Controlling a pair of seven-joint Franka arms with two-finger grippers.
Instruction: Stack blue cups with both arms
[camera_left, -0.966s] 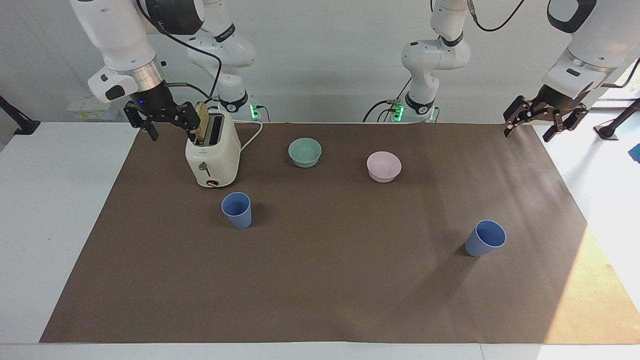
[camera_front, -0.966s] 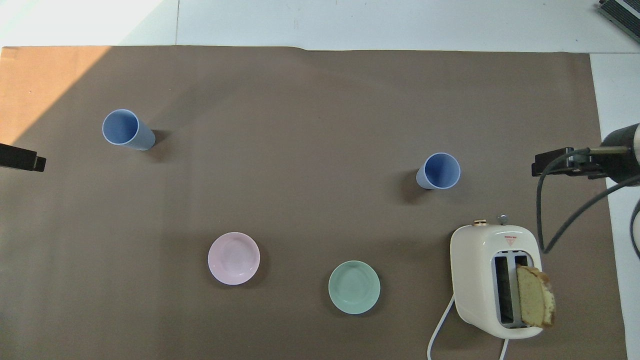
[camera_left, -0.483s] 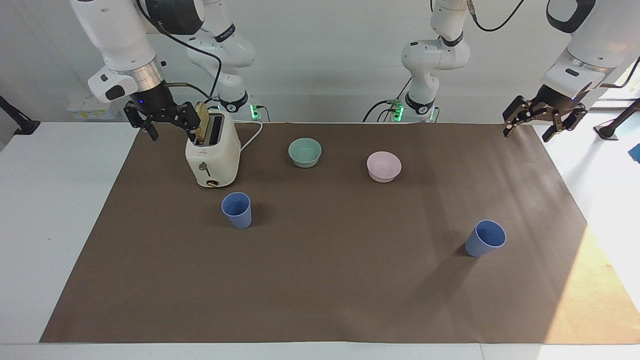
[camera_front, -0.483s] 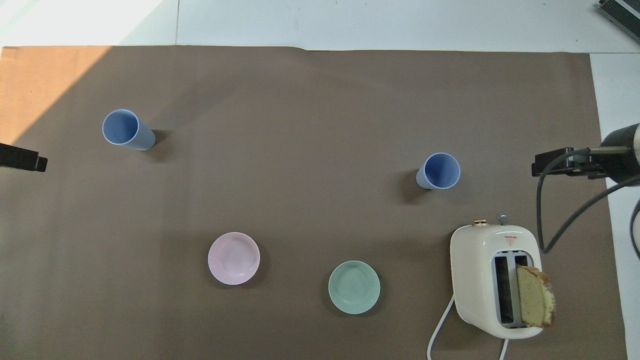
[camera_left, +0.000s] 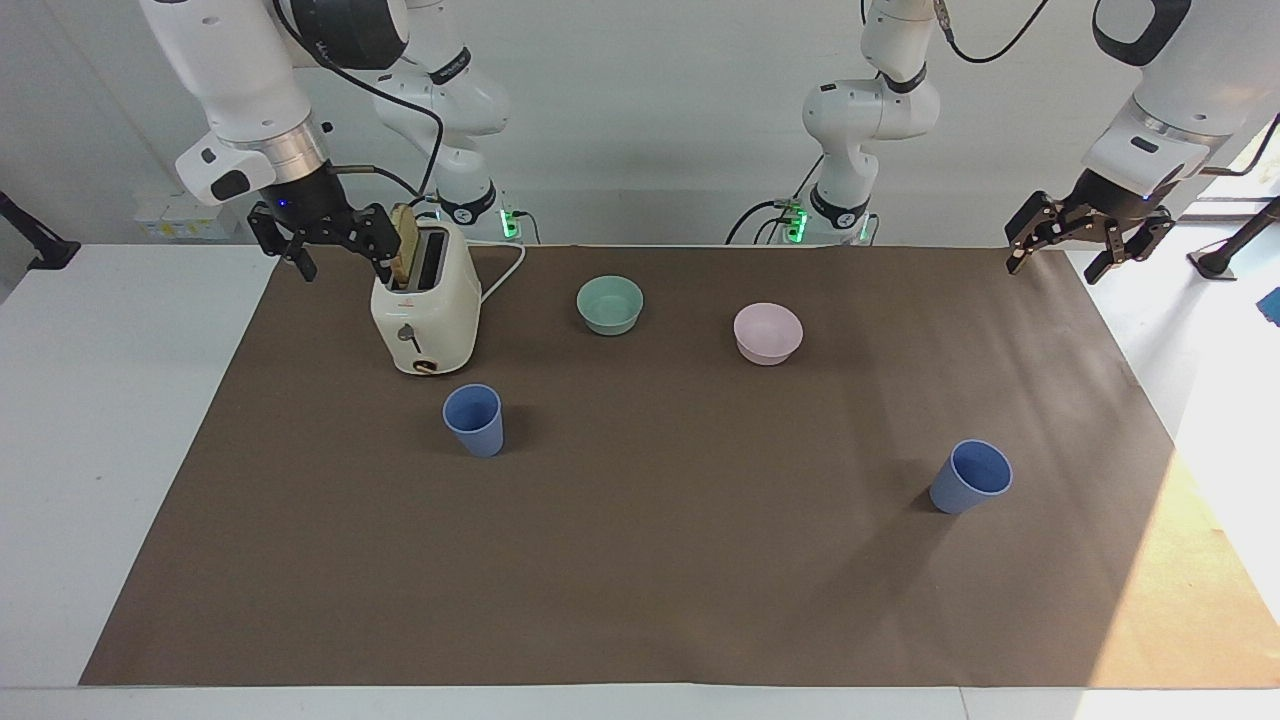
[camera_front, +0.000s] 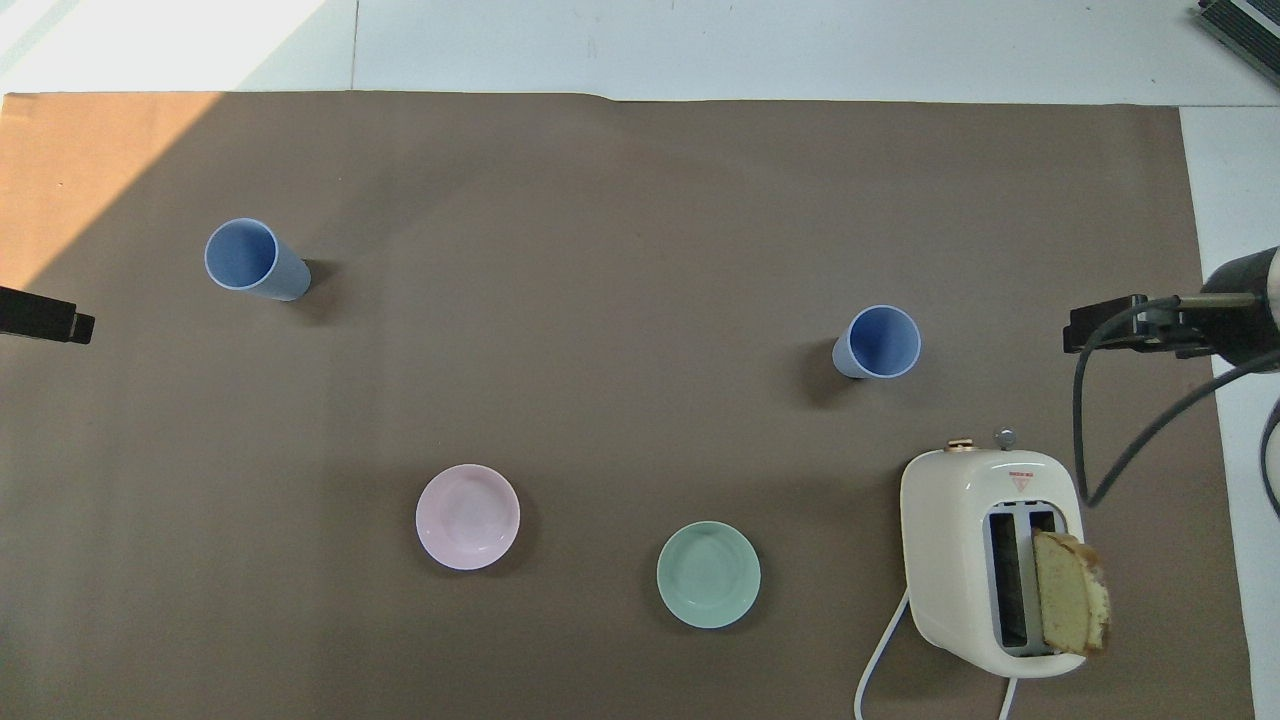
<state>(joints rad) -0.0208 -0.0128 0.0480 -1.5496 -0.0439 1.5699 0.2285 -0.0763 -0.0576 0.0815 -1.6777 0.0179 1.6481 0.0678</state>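
1. Right claw (camera_left: 333, 250) hangs up in the air beside the toaster (camera_left: 425, 310), fingers spread apart, nothing in it.
2. Left claw (camera_left: 1088, 245) is over the mat's side at the left arm's end of the table (camera_left: 120, 420), fingers apart too, empty.
3. First blue cup (camera_left: 474, 420) stands upright just farther from the robots than the toaster.
4. Second blue cup (camera_left: 970, 476) is well apart from it, twd the left arm's end.
5. Green bowl (camera_left: 610, 304) & pink bowl (camera_left: 768, 333) sit nearer the robots than both cups.
6. Bread slice (camera_front: 1070, 606) pokes out of a toaster slot.
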